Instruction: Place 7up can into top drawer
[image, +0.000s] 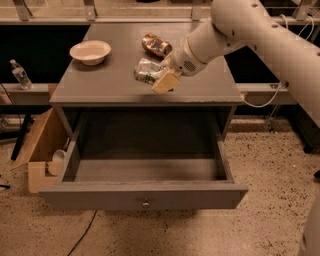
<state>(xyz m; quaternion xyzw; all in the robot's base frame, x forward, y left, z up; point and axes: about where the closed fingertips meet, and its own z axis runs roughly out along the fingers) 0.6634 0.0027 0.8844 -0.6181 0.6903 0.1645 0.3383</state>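
Over the middle of the counter (100, 82), toward its near edge, the claw (160, 75) reaches in from the right on the end of the white arm (235, 30). It appears clamped on the 7up can (146, 70), with one tan finger (166, 81) pressed against the can's near-right side. The can lies on its side rather than upright. Its long axis runs roughly left to right, with the free end pointing left and slightly far, and the other end buried in the claw; which end is the top I cannot tell. Whether it hangs just above the surface or touches it is also unclear. Gripping it sideways suits a dented can that was probably lying down. It also keeps the load low enough for the shallow top drawer (145, 192), which stands pulled fully out on the near side, directly below, with nothing in it. My judgement is that the can must next travel toward the near side, past the counter's edge, and then down. The copper can (156, 45) lies just beyond the claw on the far side, and the bowl (90, 51) sits well apart at far left.
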